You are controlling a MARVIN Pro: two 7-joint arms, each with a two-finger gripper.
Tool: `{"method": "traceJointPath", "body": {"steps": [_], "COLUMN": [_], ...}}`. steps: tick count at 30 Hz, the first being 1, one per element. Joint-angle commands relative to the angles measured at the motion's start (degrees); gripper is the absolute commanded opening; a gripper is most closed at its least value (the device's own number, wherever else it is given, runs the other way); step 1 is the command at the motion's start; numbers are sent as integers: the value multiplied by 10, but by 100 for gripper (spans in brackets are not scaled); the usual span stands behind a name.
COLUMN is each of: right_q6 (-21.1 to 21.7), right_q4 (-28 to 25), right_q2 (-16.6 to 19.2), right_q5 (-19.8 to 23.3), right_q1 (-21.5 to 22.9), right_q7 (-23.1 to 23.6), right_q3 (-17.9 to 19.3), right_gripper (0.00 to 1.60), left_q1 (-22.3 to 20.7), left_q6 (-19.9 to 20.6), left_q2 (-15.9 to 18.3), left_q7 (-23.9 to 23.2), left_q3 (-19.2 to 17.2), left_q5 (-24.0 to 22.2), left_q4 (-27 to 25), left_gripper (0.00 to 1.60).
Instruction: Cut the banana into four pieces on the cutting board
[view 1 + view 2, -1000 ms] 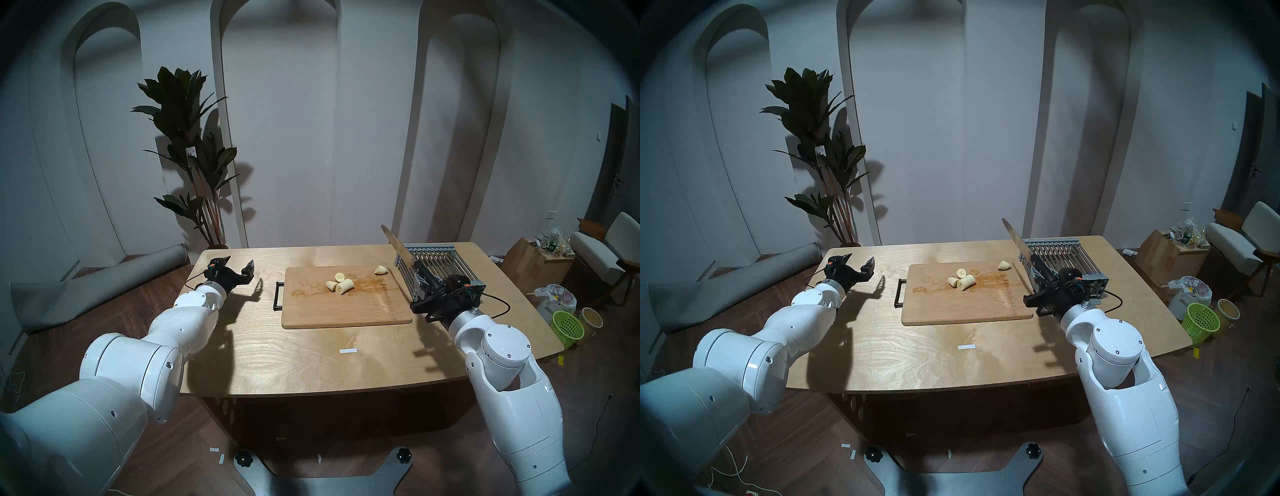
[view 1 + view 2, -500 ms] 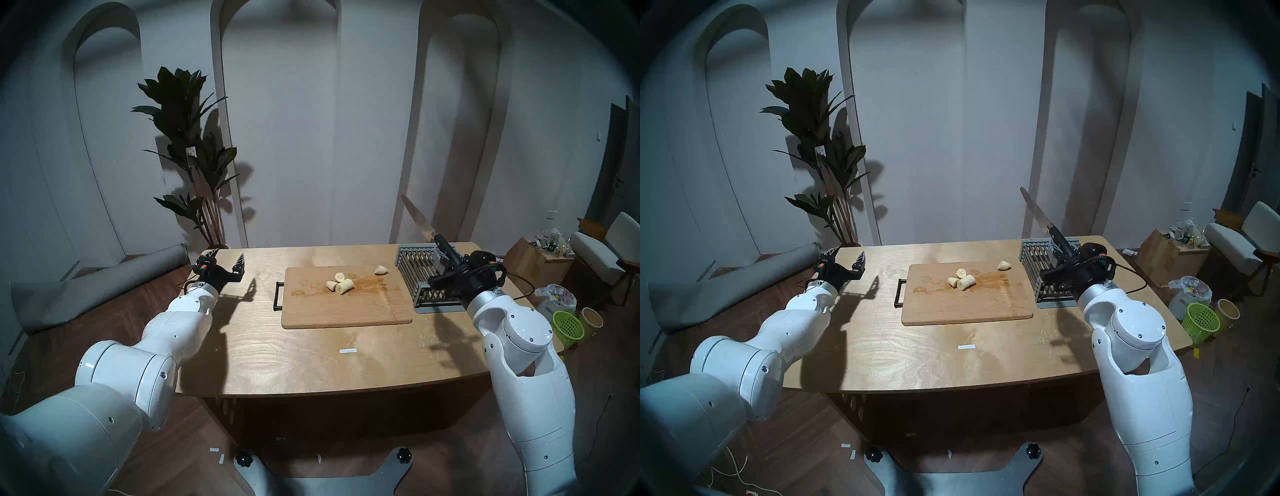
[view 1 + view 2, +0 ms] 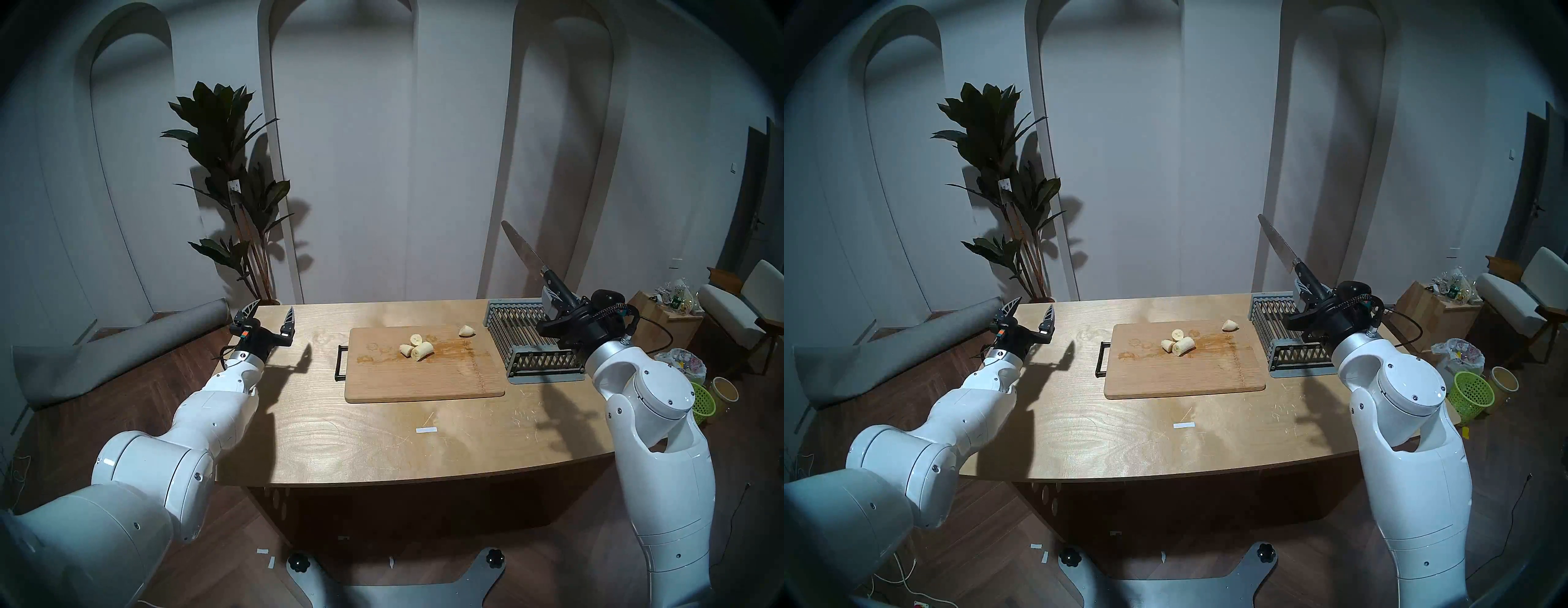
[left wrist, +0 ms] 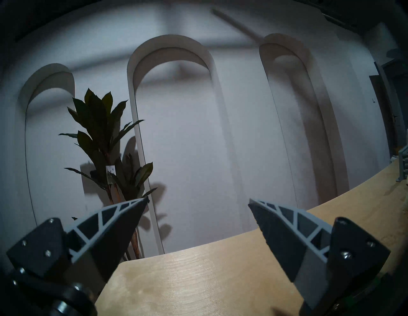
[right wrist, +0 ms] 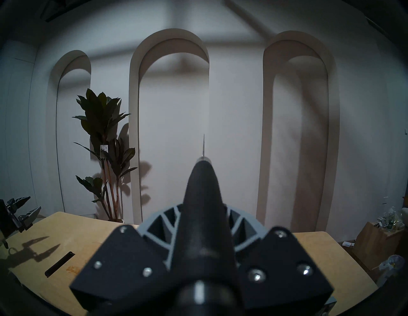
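Observation:
The banana lies cut in short cream chunks on the cutting board [image 3: 424, 382] [image 3: 1183, 378]: three chunks huddle together [image 3: 415, 348] [image 3: 1178, 343], and one chunk [image 3: 466, 330] [image 3: 1230, 325] rests alone near the far right corner. My right gripper [image 3: 559, 306] [image 3: 1309, 294] [image 5: 203, 211] is shut on the black handle of a knife [image 3: 522, 250] [image 3: 1278, 244], raised above the table's right end with the blade pointing up and away. My left gripper [image 3: 272, 312] [image 3: 1032, 309] [image 4: 198, 202] hangs open and empty over the far left corner of the table.
A grey metal rack [image 3: 530, 339] [image 3: 1284, 339] stands just right of the board, under the right gripper. The board's black handle [image 3: 339, 361] faces left. A white label [image 3: 426, 430] lies on the tabletop. A potted plant [image 3: 229, 170] stands behind the table's left corner, and a green basket [image 3: 1471, 397] sits on the floor at right.
The right arm has swung the knife up and to the right, off the board's edge to above the rack. The left gripper has drawn back leftward and tilted upward, staying open.

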Motion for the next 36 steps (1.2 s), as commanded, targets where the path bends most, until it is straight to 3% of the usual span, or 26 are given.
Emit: {"method": "traceJointPath", "body": {"steps": [1, 22, 36], "right_q6": [27, 122, 197], "right_q4": [-12, -33, -48], "right_q2": [8, 35, 33], "right_q5": [4, 11, 35], "right_q1": [4, 18, -10], "right_q7": [-3, -14, -16], "right_q3": [10, 25, 50], "right_gripper": [0, 0, 0], "left_q1": [13, 80, 142], "left_q6": [-58, -69, -69], "left_q2": [2, 2, 3], "left_q7": [23, 84, 133], "left_q3": [-4, -22, -38], "left_q5": [4, 31, 62], "left_q4": [-36, -129, -231], "left_gripper": [160, 160, 160]}}
